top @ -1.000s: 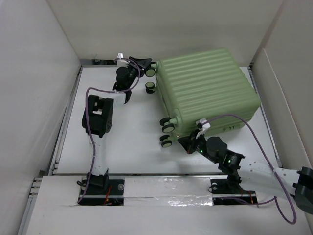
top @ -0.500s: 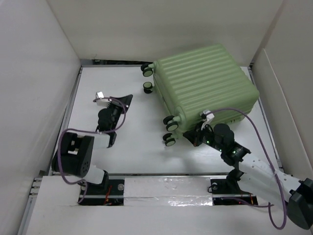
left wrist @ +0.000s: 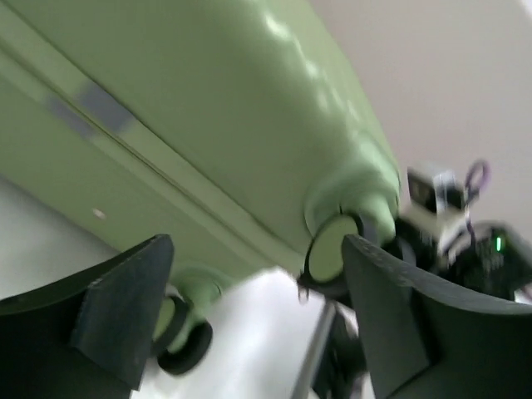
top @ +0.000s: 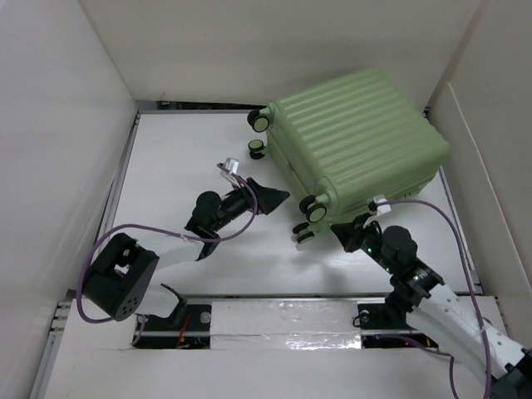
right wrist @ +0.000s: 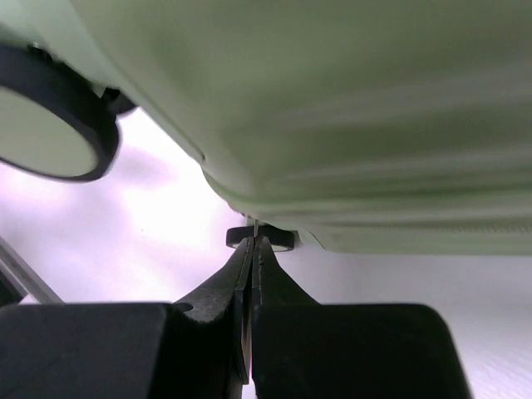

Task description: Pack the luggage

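Observation:
The luggage (top: 357,133) is a big pale green ribbed suitcase lying closed at the back right, its caster wheels (top: 316,208) facing left. My left gripper (top: 278,199) points at the near wheels and is open with nothing between its fingers. In the left wrist view the gripper (left wrist: 258,320) frames the shell (left wrist: 208,108) and two sets of wheels. My right gripper (top: 339,229) sits at the suitcase's near corner. In the right wrist view it (right wrist: 253,243) is shut, and a thin metal tab (right wrist: 256,224) runs from its tips up to the shell's rim (right wrist: 349,224).
White walls close in the table on the left (top: 58,166), back and right (top: 499,166). A metal rail (top: 274,297) runs along the near edge by the arm bases. Purple cables (top: 432,204) loop off both wrists.
The left arm swung from the far wheels out to the left, then in towards the near wheels, and its jaws opened. The luggage turned and slid back and right, with the right gripper following its corner.

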`<control>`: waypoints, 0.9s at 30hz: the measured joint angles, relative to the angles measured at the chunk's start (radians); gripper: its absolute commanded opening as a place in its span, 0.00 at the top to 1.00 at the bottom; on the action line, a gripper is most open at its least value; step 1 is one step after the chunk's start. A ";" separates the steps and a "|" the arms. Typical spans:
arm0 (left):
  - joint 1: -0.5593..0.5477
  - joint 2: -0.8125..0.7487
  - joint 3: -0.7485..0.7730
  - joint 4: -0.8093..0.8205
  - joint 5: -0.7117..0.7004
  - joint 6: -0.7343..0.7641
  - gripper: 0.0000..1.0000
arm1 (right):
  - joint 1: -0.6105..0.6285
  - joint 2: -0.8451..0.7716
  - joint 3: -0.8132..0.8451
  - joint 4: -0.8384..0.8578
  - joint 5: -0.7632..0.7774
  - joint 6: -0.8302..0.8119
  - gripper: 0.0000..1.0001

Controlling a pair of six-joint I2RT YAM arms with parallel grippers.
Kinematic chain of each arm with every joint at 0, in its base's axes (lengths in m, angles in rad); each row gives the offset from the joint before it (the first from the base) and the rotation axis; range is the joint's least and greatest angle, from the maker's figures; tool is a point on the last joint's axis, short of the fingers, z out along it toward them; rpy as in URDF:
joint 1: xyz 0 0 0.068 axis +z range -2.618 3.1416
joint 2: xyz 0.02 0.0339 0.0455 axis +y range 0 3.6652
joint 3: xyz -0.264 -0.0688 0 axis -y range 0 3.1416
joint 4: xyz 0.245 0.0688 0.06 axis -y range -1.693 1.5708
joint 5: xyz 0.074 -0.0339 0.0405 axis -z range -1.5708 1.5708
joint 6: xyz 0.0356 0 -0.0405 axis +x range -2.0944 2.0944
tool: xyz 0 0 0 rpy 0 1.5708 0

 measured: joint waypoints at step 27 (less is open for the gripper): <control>0.306 0.497 0.666 -0.370 -0.036 -0.067 0.01 | 0.019 -0.264 0.131 -0.494 0.322 0.164 0.11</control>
